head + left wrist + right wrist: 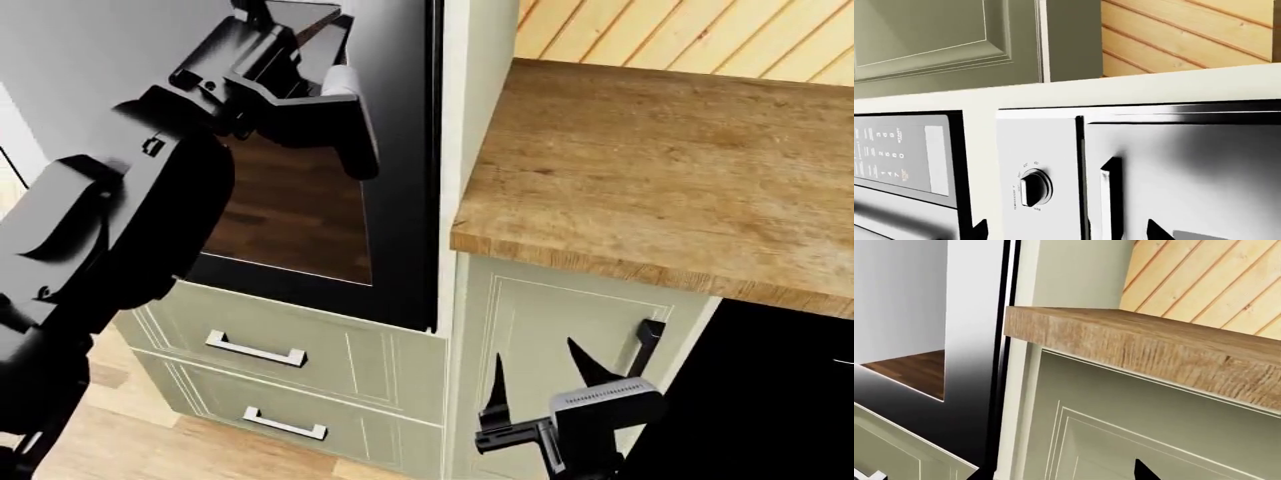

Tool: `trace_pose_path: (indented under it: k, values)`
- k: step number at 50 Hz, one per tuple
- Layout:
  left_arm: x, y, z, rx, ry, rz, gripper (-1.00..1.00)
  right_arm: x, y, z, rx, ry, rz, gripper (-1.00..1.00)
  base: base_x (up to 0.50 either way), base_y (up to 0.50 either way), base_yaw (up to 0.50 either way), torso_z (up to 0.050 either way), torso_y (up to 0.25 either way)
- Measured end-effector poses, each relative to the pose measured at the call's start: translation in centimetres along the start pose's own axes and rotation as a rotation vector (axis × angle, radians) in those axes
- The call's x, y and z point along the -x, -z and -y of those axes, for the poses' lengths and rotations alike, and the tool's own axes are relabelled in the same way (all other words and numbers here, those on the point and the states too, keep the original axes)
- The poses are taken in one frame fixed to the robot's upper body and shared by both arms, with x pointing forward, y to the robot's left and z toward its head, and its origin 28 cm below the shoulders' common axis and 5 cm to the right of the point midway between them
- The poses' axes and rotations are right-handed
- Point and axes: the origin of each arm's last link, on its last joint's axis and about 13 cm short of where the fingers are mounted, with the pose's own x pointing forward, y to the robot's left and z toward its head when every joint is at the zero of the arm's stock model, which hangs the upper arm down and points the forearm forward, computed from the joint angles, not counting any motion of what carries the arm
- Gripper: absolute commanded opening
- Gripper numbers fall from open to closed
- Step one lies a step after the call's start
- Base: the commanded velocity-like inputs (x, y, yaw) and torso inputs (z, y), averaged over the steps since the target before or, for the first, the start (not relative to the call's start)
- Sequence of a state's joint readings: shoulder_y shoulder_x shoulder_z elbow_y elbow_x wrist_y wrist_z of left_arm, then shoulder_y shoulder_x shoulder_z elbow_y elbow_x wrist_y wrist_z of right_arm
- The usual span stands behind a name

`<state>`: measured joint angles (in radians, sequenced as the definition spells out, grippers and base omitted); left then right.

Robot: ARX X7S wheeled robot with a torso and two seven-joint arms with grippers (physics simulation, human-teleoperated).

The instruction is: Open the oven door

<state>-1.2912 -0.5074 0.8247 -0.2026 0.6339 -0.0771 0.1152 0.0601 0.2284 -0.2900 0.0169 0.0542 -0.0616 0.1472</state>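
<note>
Your left gripper (314, 70) is raised high against the oven door (307, 215), which stands at the left of the head view, set in the tall pale green cabinet beside the end of the wooden counter (667, 170). The door shows a glossy black frame around a dark glass window that mirrors a wood floor. From the head view you cannot tell how far apart the left jaws stand, nor whether they hold anything: the black fingers merge with the black door frame behind them.

Your left wrist view looks at a control panel (901, 152) with small printed markings, and next to it a silver appliance front carrying a round knob (1034, 187) and an upright bar handle (1111, 197). Two dark fingertips (1157, 231) poke in at the edge of that picture, set apart from each other.

Your right gripper (554, 385) hangs low, in front of the pale green cabinet door (534, 330) under the counter, near its black bar handle (649, 345) but not touching it. Its two pointed fingers are spread with clear space between them, holding nothing.

Below the oven door sit two drawers (287, 350), each with a silver handle.
</note>
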Motion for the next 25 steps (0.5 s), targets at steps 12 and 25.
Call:
trace_pose_path:
  k: [12,25]
  values:
    - [-0.2,0.6,0.7,0.001,0.019,-0.032,1.00,-0.1,0.1,0.0,0.001,0.000,0.000,1.00,0.00,0.00,0.00,0.000,0.000]
    - [-0.3,1.4,0.8,-0.005,0.023,-0.070,1.00,-0.1,0.1,0.0,0.003,0.003,0.001,1.00,0.00,0.00,0.00,0.000,0.000]
